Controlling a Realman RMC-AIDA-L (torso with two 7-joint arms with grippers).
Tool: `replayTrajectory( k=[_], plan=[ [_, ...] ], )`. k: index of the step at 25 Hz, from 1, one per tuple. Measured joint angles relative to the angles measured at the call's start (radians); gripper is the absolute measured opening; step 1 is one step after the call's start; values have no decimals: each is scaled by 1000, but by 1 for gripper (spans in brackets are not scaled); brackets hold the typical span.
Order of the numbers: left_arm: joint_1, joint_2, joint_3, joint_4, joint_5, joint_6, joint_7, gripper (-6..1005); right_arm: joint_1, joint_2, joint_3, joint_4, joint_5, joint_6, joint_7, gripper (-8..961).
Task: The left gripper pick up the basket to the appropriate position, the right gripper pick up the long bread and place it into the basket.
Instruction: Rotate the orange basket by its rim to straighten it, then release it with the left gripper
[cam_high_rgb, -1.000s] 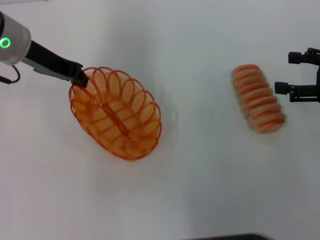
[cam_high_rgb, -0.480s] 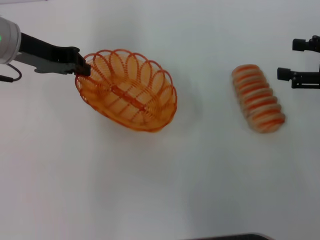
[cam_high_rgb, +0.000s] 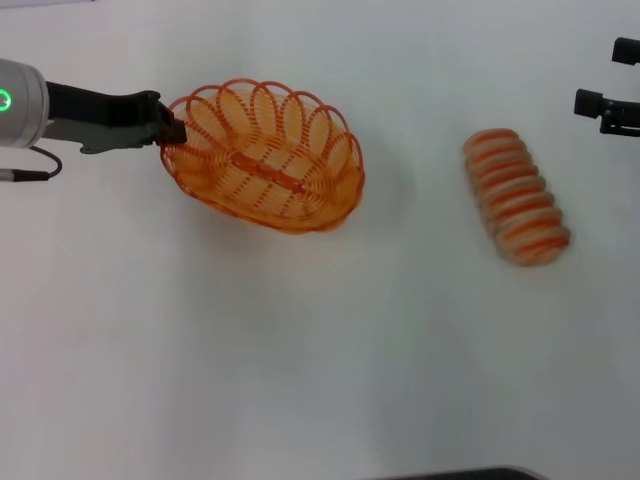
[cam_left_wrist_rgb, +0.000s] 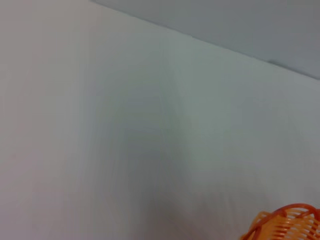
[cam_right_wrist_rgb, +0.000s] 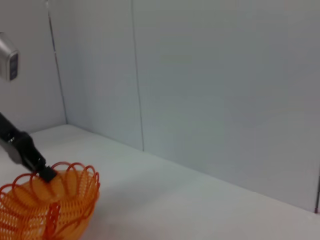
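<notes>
The orange wire basket (cam_high_rgb: 268, 155) is held above the white table (cam_high_rgb: 300, 380), left of centre in the head view. My left gripper (cam_high_rgb: 172, 130) is shut on its left rim. The basket also shows in the left wrist view (cam_left_wrist_rgb: 287, 225) and in the right wrist view (cam_right_wrist_rgb: 47, 207), where the left gripper (cam_right_wrist_rgb: 46, 172) grips its rim. The long bread (cam_high_rgb: 515, 196), tan with orange-red stripes, lies on the table at the right. My right gripper (cam_high_rgb: 612, 78) is open and empty at the right edge, above and beyond the bread, apart from it.
A grey wall (cam_right_wrist_rgb: 210, 85) stands behind the table. A dark edge (cam_high_rgb: 460, 474) shows at the table's front.
My left gripper has swung the basket up and to the right, turning it more level. My right gripper has drawn back up and right, away from the bread. The bread has not moved.
</notes>
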Motion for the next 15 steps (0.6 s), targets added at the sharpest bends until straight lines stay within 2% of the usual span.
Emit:
replayTrajectory(
  k=[8, 15],
  plan=[
    [60, -3, 52, -26, -102, -110, -22, 83, 6, 17, 47, -1, 4, 29, -1, 936],
    [84, -4, 113, -42, -122, -203, -67, 82, 6, 22, 52, 0, 4, 59, -1, 933]
  ],
)
